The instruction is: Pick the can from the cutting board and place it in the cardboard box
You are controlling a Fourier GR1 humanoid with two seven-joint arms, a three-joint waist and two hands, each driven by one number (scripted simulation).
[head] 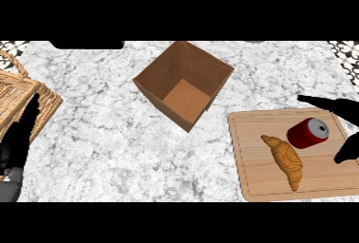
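Your red can [307, 133] stands upright on the cutting board [256, 180], right next to a croissant [285, 161]. Your right hand [342, 127] brackets it, fingers spread apart and not touching, while the left hand [20, 137] rests open by the wicker basket [21, 97]; the cardboard box [184, 84] sits up-left of the board.

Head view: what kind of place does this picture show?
Probably a kitchen counter: a white-grey marbled stone top carries a light wooden cutting board with a golden-brown croissant and a red can.
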